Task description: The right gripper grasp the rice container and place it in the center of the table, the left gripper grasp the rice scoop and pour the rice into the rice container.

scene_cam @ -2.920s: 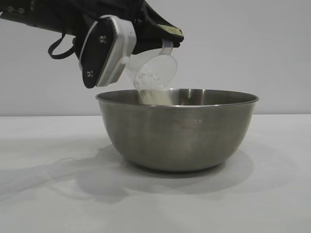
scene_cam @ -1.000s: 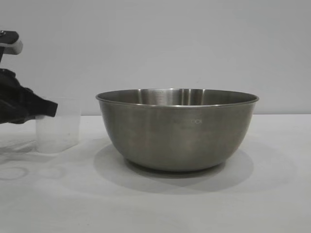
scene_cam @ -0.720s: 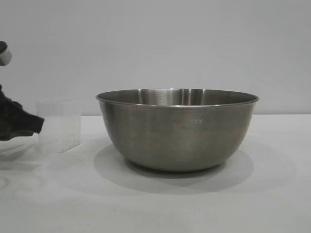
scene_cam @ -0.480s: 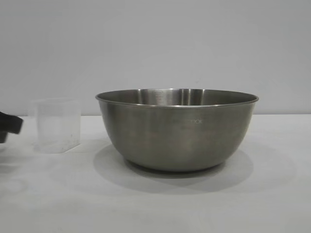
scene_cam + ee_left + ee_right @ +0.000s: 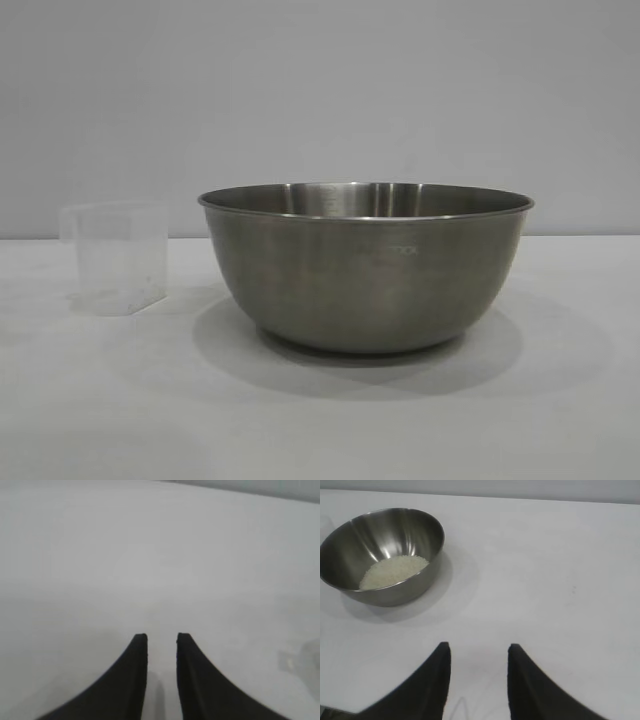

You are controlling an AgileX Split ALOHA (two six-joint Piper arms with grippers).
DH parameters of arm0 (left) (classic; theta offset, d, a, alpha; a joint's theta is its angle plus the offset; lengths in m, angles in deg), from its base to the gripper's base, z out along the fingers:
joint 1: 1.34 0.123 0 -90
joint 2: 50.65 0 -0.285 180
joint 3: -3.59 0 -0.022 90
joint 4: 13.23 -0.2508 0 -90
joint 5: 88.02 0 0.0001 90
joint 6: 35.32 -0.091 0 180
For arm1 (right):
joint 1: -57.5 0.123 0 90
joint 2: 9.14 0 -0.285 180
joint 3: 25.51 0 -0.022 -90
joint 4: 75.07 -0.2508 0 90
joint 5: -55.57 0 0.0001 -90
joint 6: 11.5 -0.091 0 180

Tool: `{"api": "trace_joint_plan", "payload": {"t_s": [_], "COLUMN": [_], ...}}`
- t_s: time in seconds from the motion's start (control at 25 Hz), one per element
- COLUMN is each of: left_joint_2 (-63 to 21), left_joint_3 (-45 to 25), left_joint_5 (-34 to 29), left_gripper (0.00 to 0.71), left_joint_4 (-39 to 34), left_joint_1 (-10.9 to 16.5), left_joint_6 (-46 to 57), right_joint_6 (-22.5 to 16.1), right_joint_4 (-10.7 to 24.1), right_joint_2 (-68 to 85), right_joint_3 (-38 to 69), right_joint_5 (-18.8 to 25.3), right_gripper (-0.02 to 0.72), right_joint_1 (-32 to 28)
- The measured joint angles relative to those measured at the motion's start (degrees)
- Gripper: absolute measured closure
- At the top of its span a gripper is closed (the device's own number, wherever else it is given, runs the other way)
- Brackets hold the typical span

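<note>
1. Nearest the exterior camera lies bare white table, with a soft grey shadow spreading under the bowl.
2. The rice container, a large stainless-steel mixing bowl with brushed grey sides and a thin rim, stands upright in the middle of the table, faint lettering on its wall (too small to read).
3. To its left in the exterior view, slightly farther back and clear of it, stands the rice scoop, a small translucent plastic measuring cup, upright on the table with a small tab at its upper left edge. Nothing grips it, and it looks empty.
4. Behind both is a plain grey wall; neither arm shows in the exterior view.
5. In the right wrist view the right gripper hovers over bare table with its two black pointed fingers a moderate gap apart and nothing between them. The bowl sits well beyond it.
6. Inside that bowl a low heap of rice lies on the bottom (white grains, well below the rim).
7. In the left wrist view the left gripper has its fingers drawn near together, a narrow slit left between the tips, and it holds nothing. Only white table lies ahead of it, with a faint blurred shape at the picture's edge that I cannot identify.
</note>
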Motion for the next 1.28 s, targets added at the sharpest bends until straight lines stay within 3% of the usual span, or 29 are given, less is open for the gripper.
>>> {"api": "trace_joint_plan", "payload": {"t_s": [0.24, 0.4, 0.6, 0.76, 0.8, 0.92, 1.28], "left_joint_2": [-23.58, -40.55, -58.80, -70.53, -72.68, -78.28, -84.80], "left_joint_3": [-0.44, -0.68, -0.93, -1.05, -1.20, -1.41, -1.41], "left_joint_5": [-16.17, -29.88, -39.00, -38.23, -37.41, -34.62, -30.97], "left_gripper": [0.604, 0.604, 0.604, 0.604, 0.604, 0.604, 0.604], "left_joint_4": [-11.53, -24.76, -51.60, -79.92, -83.25, -87.55, -87.55], "left_joint_1": [0.00, 0.00, 0.00, 0.00, 0.00, 0.00, 0.00], "left_joint_6": [7.92, 19.46, 47.76, 75.74, 81.44, 87.16, 93.97], "right_joint_6": [0.11, 0.63, 1.56, 1.59, 1.59, 1.59, 1.59], "right_joint_4": [0.10, 0.12, -0.11, -0.11, -0.20, -0.20, -0.20], "right_joint_2": [0.00, 0.00, 0.00, 0.00, 0.00, 0.00, 0.00], "right_joint_3": [0.00, 0.00, 0.00, 0.00, 0.00, 0.00, 0.00], "right_joint_5": [0.00, 0.00, 0.00, 0.00, 0.00, 0.00, 0.00], "right_gripper": [0.476, 0.476, 0.476, 0.476, 0.476, 0.476, 0.476], "right_joint_1": [0.00, 0.00, 0.00, 0.00, 0.00, 0.00, 0.00]}}
